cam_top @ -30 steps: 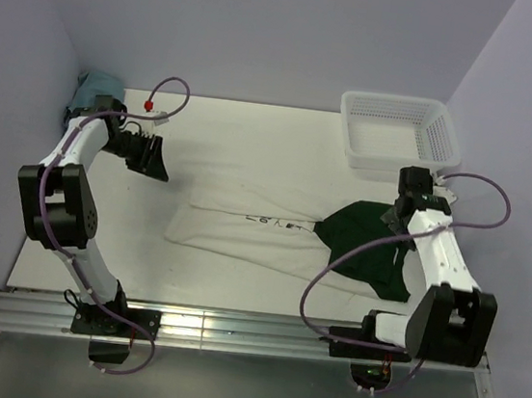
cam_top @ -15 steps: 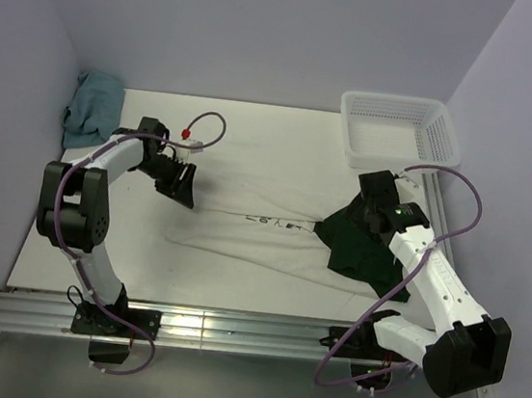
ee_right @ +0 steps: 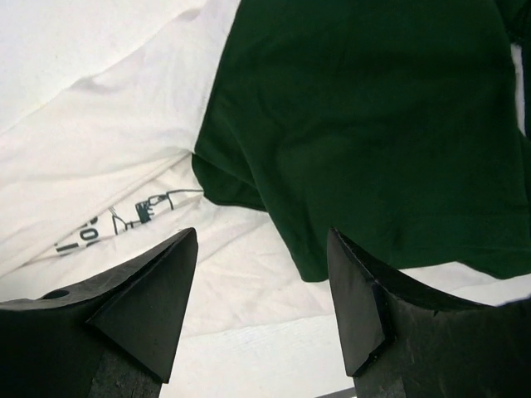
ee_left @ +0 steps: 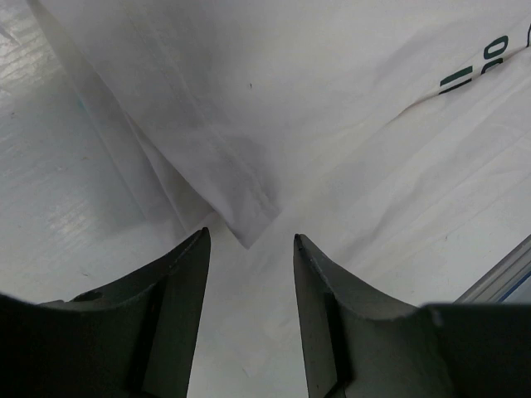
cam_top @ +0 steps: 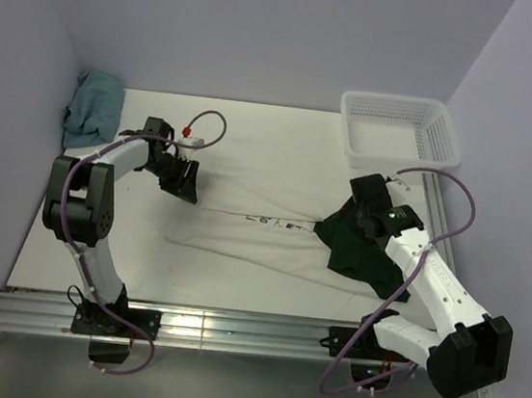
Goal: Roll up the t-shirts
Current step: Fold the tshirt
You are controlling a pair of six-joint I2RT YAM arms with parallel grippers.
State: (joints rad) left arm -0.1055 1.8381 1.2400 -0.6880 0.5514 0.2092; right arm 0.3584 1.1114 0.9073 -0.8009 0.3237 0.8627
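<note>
- Shirt (cam_top: 242,240): cream-white cotton, folded lengthwise into a narrow band, lying flat across the table's middle (left to right in the top view).
- Sleeves (cam_top: 362,250): dark green, bunched and creased at the band's right end.
- Print (cam_top: 277,224): small dark lettering, facing up, just left of the green.
- Left end: folded corner (ee_left: 245,228), flat.

Our left arm (cam_top: 117,150) rises along the left of the overhead frame, then reaches right. Its left gripper (ee_left: 249,236) points down, fingers parted, nothing between them. Our right arm (cam_top: 423,267) slants up-left from the lower right corner. The right gripper (ee_right: 261,236) is likewise spread wide, empty.
</note>
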